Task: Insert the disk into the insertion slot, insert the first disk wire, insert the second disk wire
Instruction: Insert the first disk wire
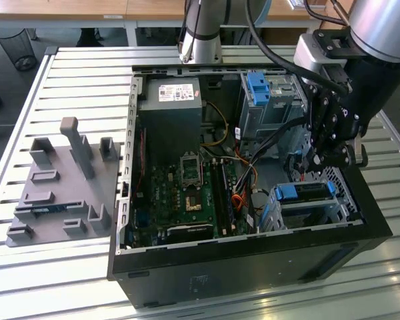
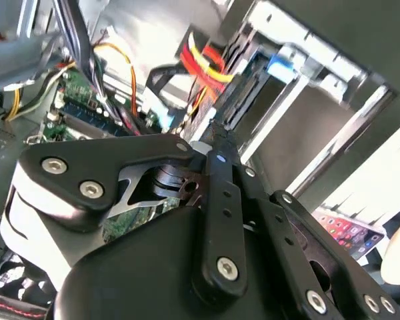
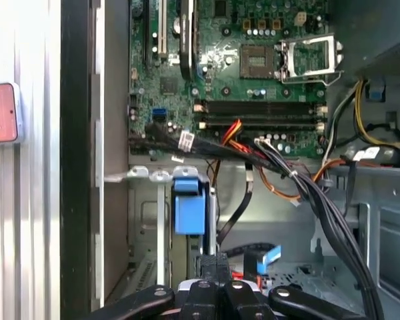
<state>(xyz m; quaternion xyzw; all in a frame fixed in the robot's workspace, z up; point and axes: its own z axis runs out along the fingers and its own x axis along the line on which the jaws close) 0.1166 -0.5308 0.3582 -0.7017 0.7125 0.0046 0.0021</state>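
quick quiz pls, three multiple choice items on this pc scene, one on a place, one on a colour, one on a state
1. Where is the disk?
A lying outside the computer case
B in the insertion slot
C lifted high above everything

2. What colour is the disk's carrier?
A red
B green
C blue

3. How is the computer case?
A closed by a side panel
B open, with the motherboard showing
C turned upside down

Answers:
1 B: it sits in the low grey cage just below the gripper.
2 C: a bright blue bar frames it in the exterior view.
3 B: the green board lies exposed.
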